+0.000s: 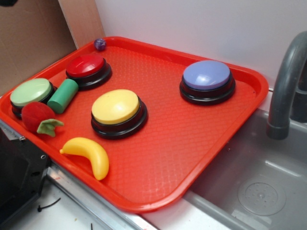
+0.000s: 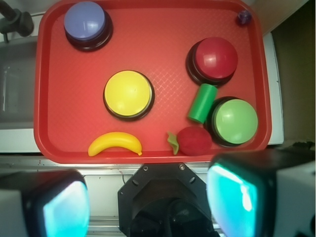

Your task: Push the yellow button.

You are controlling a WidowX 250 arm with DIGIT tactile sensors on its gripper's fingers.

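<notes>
You have a big red tray (image 1: 230, 143) in front of you, lying flat on the counter with a grey sink (image 1: 259, 191) and its grey faucet (image 1: 285, 91) just beside one edge.

On the tray sit four round buzzer buttons, each on a black base. The yellow button (image 1: 115, 106) is the one you want: it stands near the middle of the tray, apart from everything else, with nothing on top of it. The blue button (image 1: 206, 75) sits well away from it toward the faucet side. The red button (image 1: 85, 65) is near the far rim, and the green button (image 1: 31, 92) is in the corner nearer you.

A green cylinder (image 1: 63, 96) lies on its side between the red and green buttons, just beside the green one. A red plush strawberry (image 1: 38, 116) with a green leaf rests against the green button's base. A toy banana (image 1: 89, 155) lies near the tray's front rim, close to the yellow button but not touching it. A small purple object (image 1: 100, 44) sits in the far corner; you cannot tell what it is.

In the wrist view, your gripper (image 2: 148, 202) hangs high above the tray's near edge, its two fingers (image 2: 64, 207) spread wide apart and holding nothing.
</notes>
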